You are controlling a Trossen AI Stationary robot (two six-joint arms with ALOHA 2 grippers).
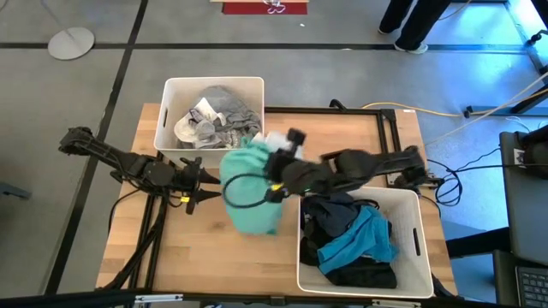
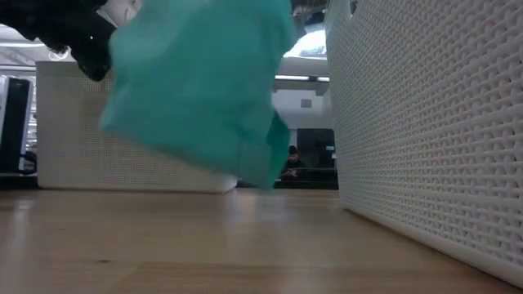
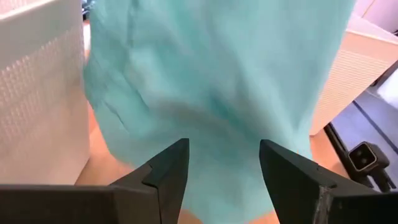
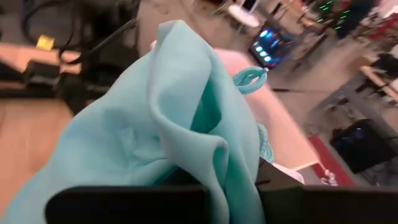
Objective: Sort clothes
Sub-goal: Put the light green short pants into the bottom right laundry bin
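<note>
1. The right gripper (image 1: 272, 171) was near the middle of the high view, closed on the mint green garment (image 1: 250, 190). In the right wrist view the cloth (image 4: 180, 130) was bunched up between the closed jaws, with a twisted cord of the same colour beside it.
2. The mint green garment hung down from this gripper. In the low view its lower edge (image 2: 196, 98) was above the bench (image 2: 245, 245) or very close to it; I cannot tell if it touched the wood.
3. The left gripper (image 1: 199, 184) was at the left of the centre in the high view, just beside the hanging garment. Its jaws stood apart and held nothing. In the left wrist view the two dark fingers (image 3: 171, 171) pointed at the cloth (image 3: 217, 81), which filled most of that picture.
4. A white bin (image 1: 169, 111) stood at the upper middle of the high view. It contained the white and grey clothes (image 1: 218, 115).
5. A second white bin (image 1: 419, 248) stood at the lower right of the high view. It contained the black clothes (image 1: 334, 218) and a teal garment (image 1: 364, 239) lying on top of them.
6. A person (image 1: 415, 21) stood on the floor at the upper right of the high view, beyond the bench.
</note>
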